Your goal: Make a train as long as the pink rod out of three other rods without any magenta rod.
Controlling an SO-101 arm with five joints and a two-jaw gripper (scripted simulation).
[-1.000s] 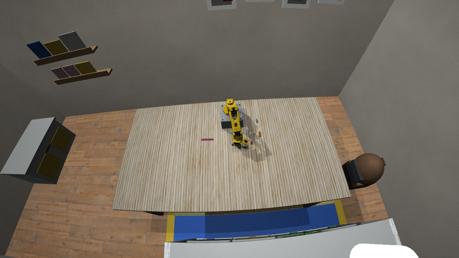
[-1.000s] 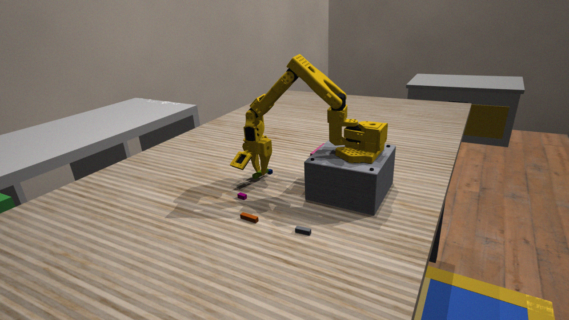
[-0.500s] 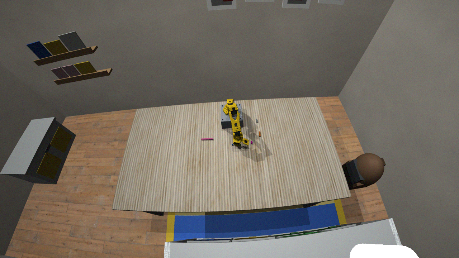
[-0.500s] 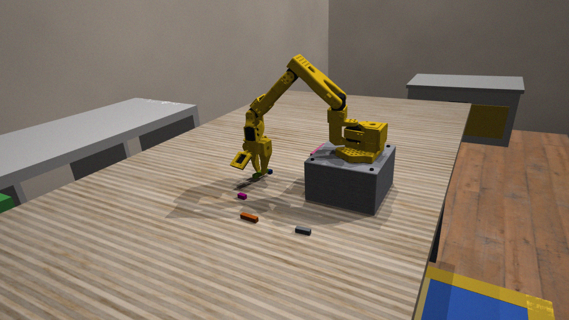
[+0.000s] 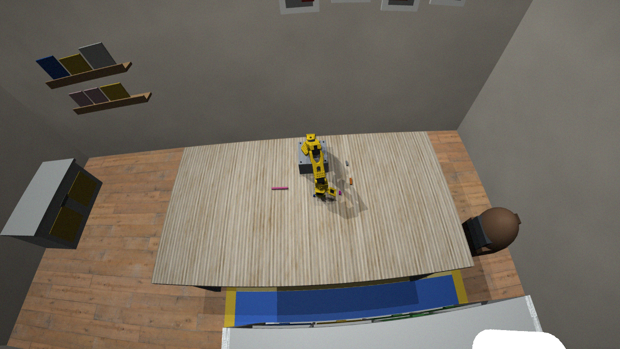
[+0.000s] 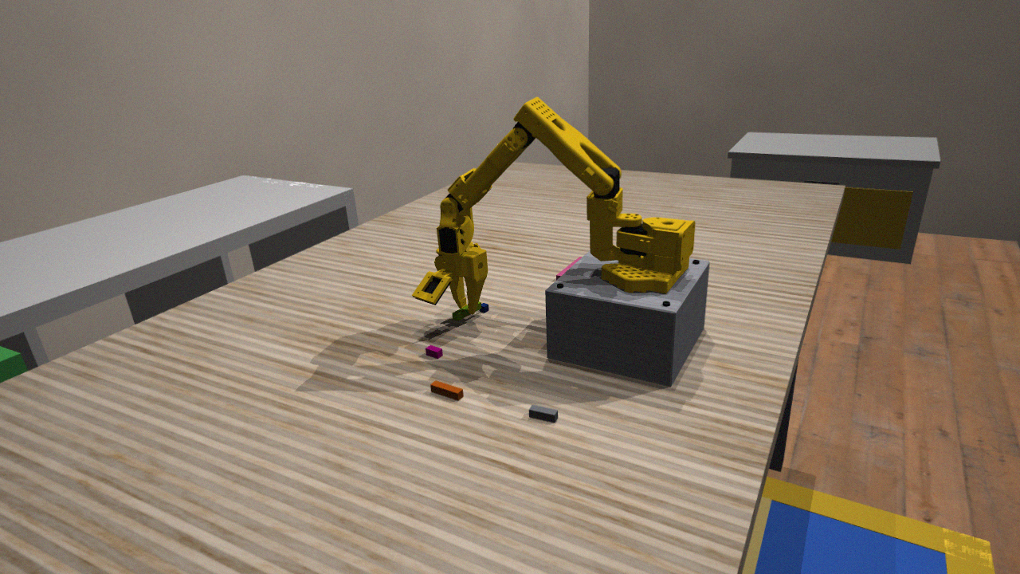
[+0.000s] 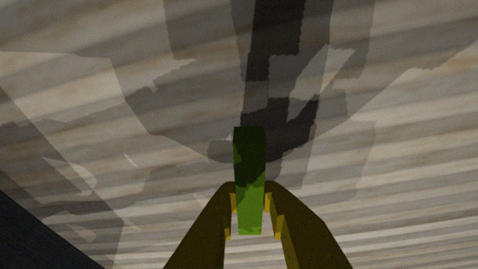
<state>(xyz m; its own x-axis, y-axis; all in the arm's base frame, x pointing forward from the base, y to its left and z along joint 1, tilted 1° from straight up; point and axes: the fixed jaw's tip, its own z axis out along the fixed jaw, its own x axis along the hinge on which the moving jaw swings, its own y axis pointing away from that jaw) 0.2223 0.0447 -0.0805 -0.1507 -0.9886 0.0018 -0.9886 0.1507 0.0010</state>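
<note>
My gripper (image 6: 467,305) is shut on a lime rod (image 7: 249,179), which points straight out between the fingers. It holds the rod low over the wooden table, in front of the arm's base. A small blue rod (image 6: 484,307) lies right beside the fingertips. A magenta rod (image 6: 433,351), an orange rod (image 6: 446,389) and a grey rod (image 6: 543,413) lie apart on the table nearer the camera. The pink rod (image 5: 279,188) lies flat to the left of the arm in the overhead view; in the side view it is mostly hidden behind the base.
The arm's grey base block (image 6: 627,324) stands close to the right of the gripper. A grey bench (image 6: 143,235) runs along the table's left side in the side view. A grey cabinet (image 6: 834,185) stands beyond the table end.
</note>
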